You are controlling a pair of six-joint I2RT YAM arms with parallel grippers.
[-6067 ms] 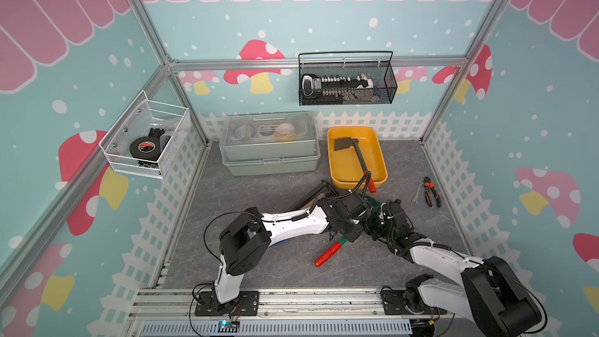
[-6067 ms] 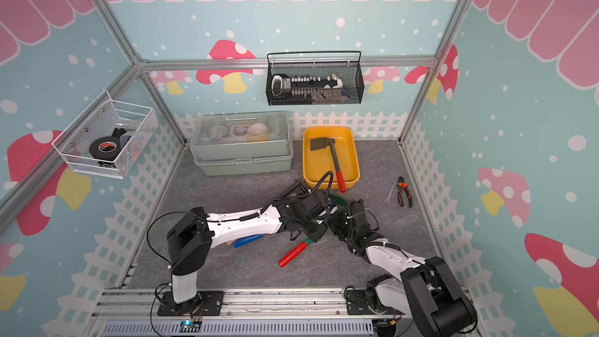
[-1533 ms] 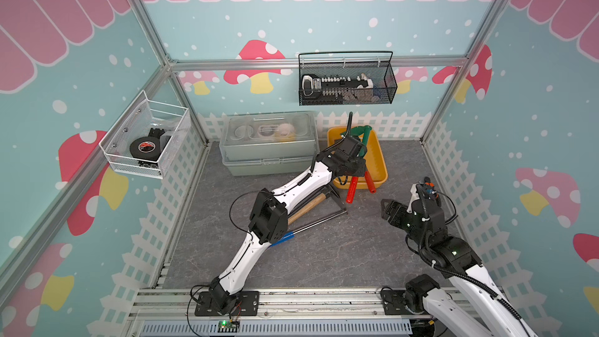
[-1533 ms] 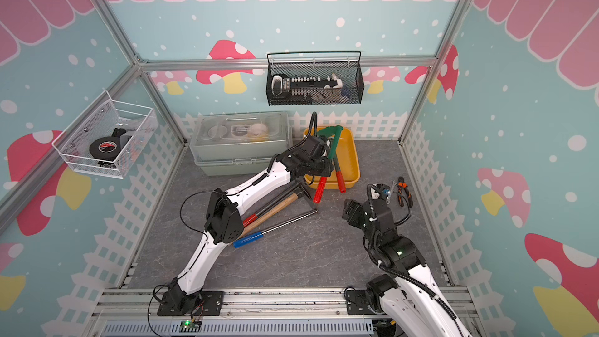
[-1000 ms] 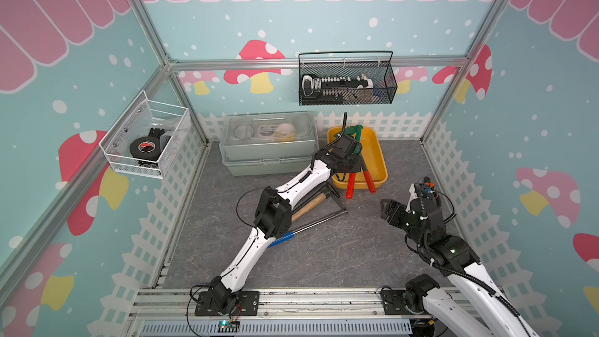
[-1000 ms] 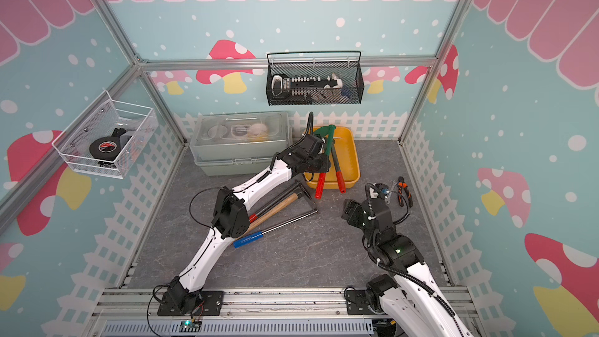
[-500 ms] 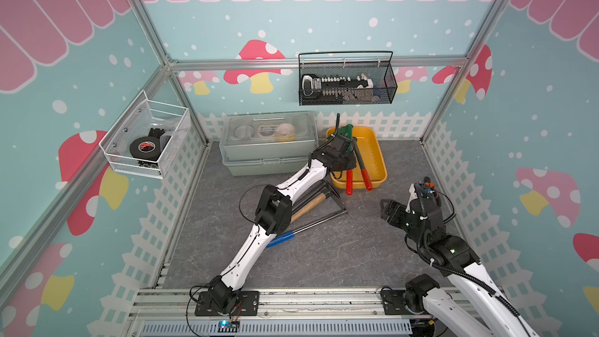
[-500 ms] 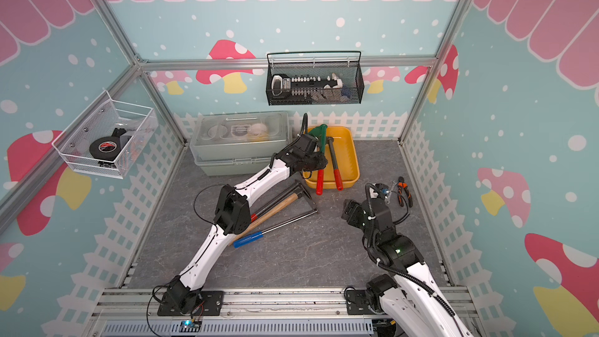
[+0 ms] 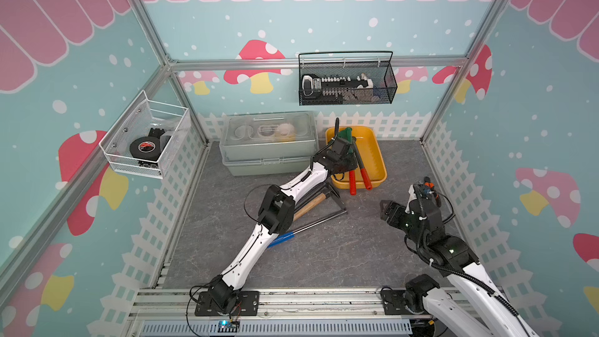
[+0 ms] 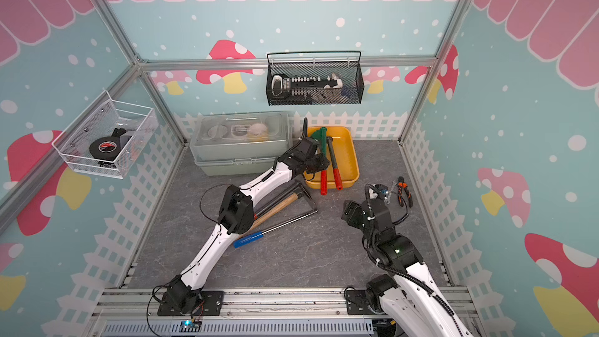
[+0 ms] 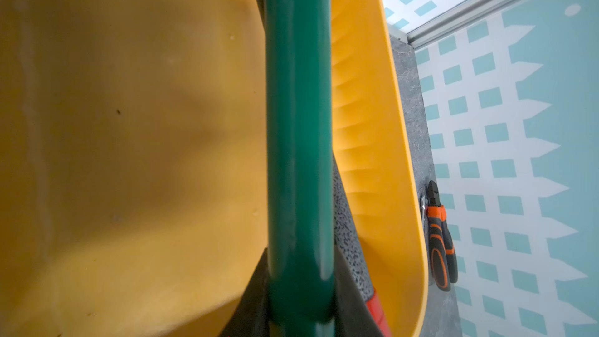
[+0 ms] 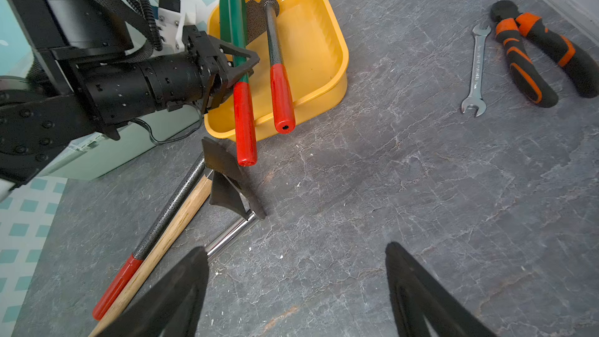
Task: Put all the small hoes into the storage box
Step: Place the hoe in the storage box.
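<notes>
The small hoe [image 12: 231, 21] has a green shaft and a red grip [image 12: 244, 124]; its green head shows at the back of the box. My left gripper [image 12: 244, 66] is shut on the shaft just above the grip. It holds the hoe lengthwise over the yellow storage box [image 12: 337, 43], and the red grip juts past the near rim above the floor. In the left wrist view the green shaft [image 11: 298, 124] runs between the black fingers [image 11: 256, 286] over the box wall [image 11: 389, 124]. Both top views show hoe [image 9: 348, 134] [image 10: 322, 144] and box [image 9: 379, 157] [image 10: 353, 157]. My right gripper [image 12: 296, 248] [image 9: 387, 212] hangs open and empty above the floor.
A second tool with a speckled grey shaft [image 12: 275, 43] lies in the box, its red grip over the rim. A grey-green case [image 9: 269, 144] stands left of the box. A wooden-handled hammer [image 12: 168, 231] and other tools lie on the floor; a spanner [image 12: 476, 69] and pliers [image 12: 534, 59] lie right.
Over the last second my left gripper has shifted the hoe a little over the box, turning it in line with the box's long side. The right arm has stayed still.
</notes>
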